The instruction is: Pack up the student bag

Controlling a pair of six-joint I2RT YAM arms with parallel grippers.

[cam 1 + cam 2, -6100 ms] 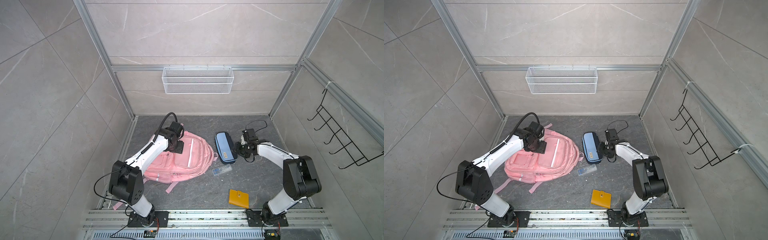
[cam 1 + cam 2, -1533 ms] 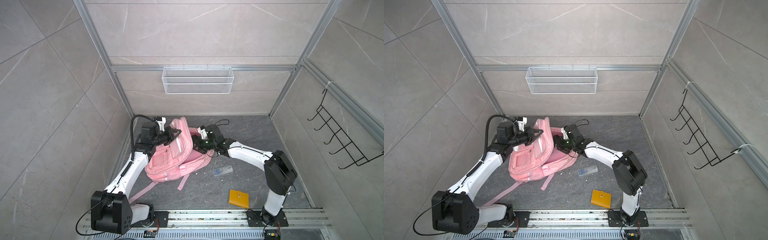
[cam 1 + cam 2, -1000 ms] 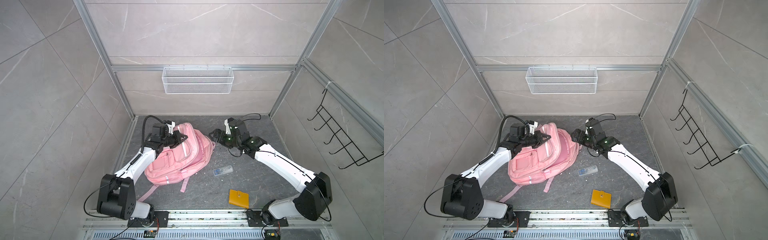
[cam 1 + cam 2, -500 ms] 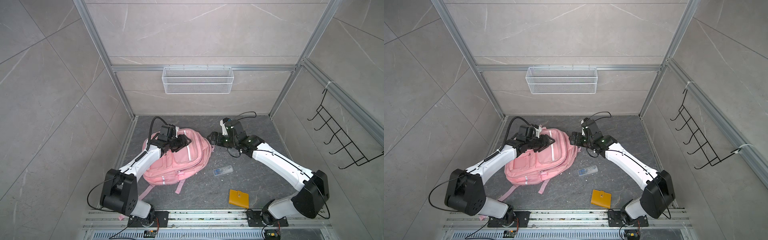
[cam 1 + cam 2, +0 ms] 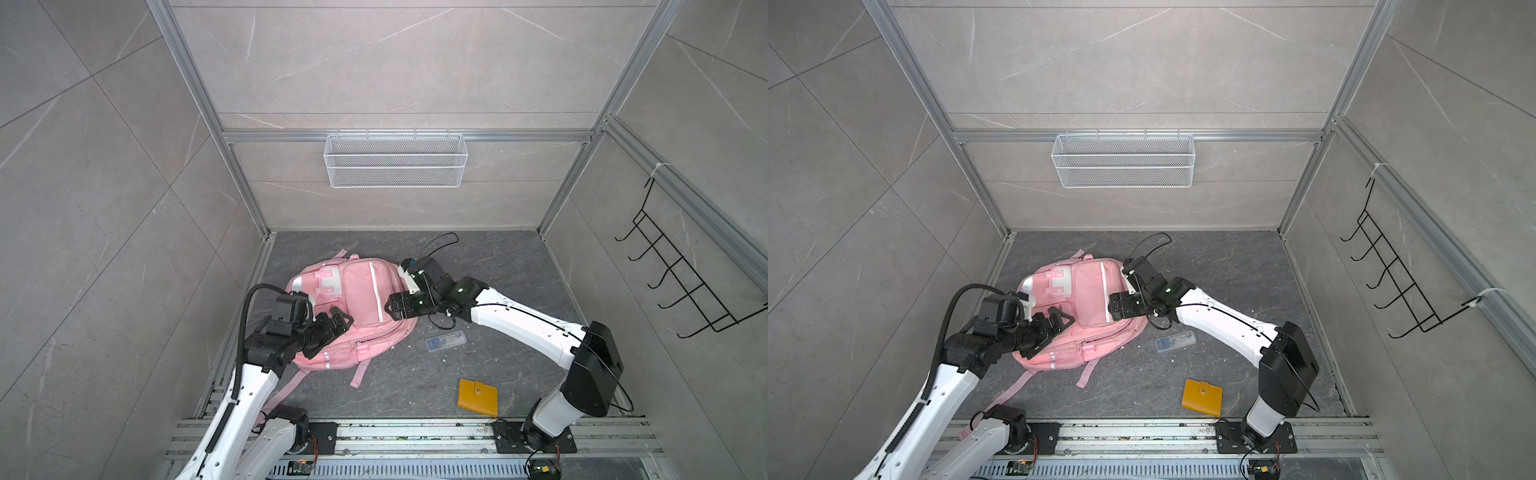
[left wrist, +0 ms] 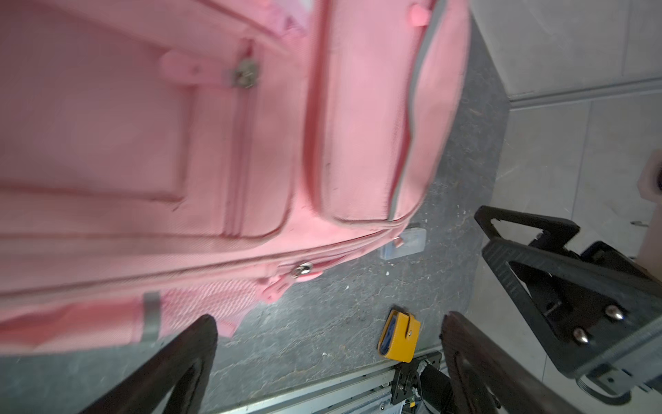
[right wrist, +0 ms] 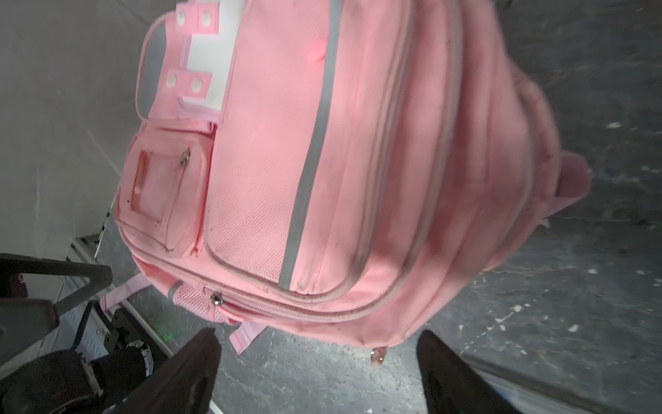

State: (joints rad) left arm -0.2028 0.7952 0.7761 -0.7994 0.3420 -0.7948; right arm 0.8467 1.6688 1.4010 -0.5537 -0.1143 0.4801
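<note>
We see the student bag (image 5: 361, 291) lying flat on the dark floor (image 5: 498, 266), front pockets up, toward the nine o'clock side of the floor in both top views. Its straps trail out toward six o'clock.

The left gripper (image 5: 330, 334) sits over the bag's eight o'clock edge with its fingers spread wide. In the left wrist view nothing lies between them, and the pink fabric (image 6: 143, 143) fills the upper left of the frame beyond the tips. We cannot tell whether a finger touches the cloth.

The right gripper (image 5: 392, 307) is at the bag's three o'clock edge, pointing toward nine o'clock. Its fingers are also apart and hold nothing, as the right wrist view (image 7: 317, 337) shows.

A clear plastic case (image 5: 445, 340) lies just off the bag at four o'clock. A yellow wallet (image 5: 478, 397) lies further out at five o'clock, well apart from the bag.
</note>
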